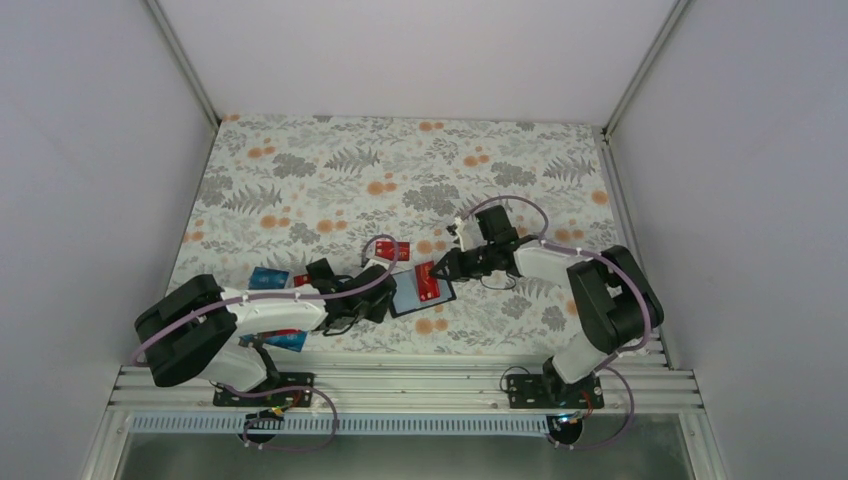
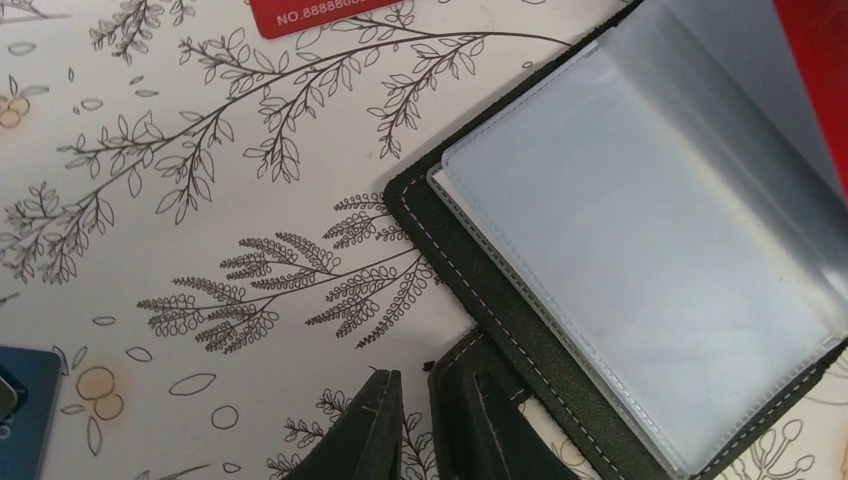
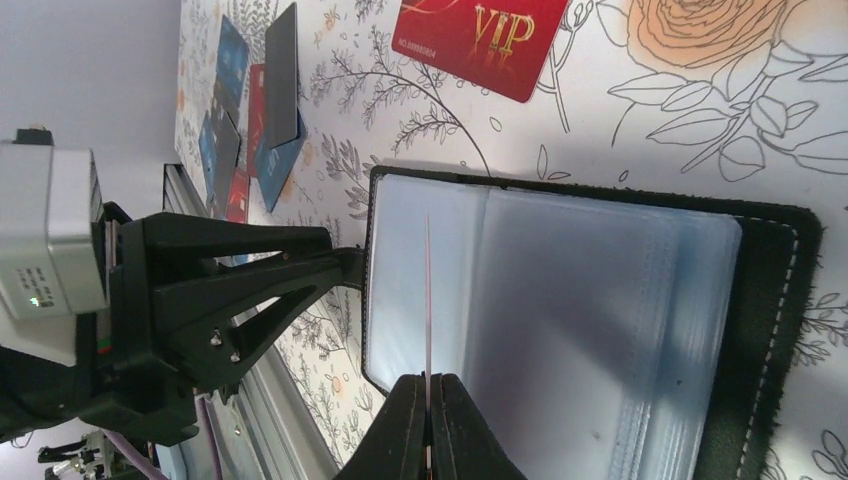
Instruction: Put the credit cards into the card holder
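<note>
The card holder [image 1: 412,300] lies open on the floral cloth, with black stitched covers and clear sleeves over a grey-blue inside; it also shows in the left wrist view [image 2: 640,230] and the right wrist view [image 3: 590,300]. My right gripper [image 1: 447,268] [image 3: 430,385] is shut on a red card [image 1: 428,281], held edge-on [image 3: 427,290] just above the open sleeves. My left gripper [image 1: 385,300] [image 2: 415,400] is nearly closed with the holder's black strap between the jaws. One finger [image 2: 480,420] rests against the holder's near left edge. Another red card [image 1: 393,250] [image 3: 480,35] lies just beyond the holder.
Loose blue, red and black cards lie left of the holder around the left arm [image 1: 268,277] [image 1: 288,340], seen as a cluster [image 3: 260,90] in the right wrist view. A blue card [image 2: 20,400] lies left of my left fingers. The table's front rail [image 1: 400,385] is close behind.
</note>
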Available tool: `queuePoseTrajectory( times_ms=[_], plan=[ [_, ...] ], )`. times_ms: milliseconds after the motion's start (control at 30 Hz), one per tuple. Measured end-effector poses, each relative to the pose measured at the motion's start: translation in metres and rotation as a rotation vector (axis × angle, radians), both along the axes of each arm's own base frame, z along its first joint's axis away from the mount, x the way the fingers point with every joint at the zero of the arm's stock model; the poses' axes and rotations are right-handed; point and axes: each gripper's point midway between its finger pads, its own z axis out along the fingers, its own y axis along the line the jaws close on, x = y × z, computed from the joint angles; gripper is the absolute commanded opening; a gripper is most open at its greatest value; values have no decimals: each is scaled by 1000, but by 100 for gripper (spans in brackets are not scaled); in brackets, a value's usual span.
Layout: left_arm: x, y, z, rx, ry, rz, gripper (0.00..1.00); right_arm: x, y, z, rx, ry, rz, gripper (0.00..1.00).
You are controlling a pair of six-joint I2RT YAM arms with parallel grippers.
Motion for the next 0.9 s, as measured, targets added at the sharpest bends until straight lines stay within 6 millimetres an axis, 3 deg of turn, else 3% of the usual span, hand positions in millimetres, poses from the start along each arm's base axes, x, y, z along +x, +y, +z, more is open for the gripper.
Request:
queuePoseTrajectory(
  times_ms=[200,400,900],
  plan=[
    [-1,-1,0,-32,18,42,30,1,6,-3,-2,-1,7,4],
    [-4,-2,1,-69,49,77,33,4,8,-7,-6,2,2,4],
    [-8,-12,1,-123,86,75,29,5,10,-20,-36,9,-3,4]
  ],
)
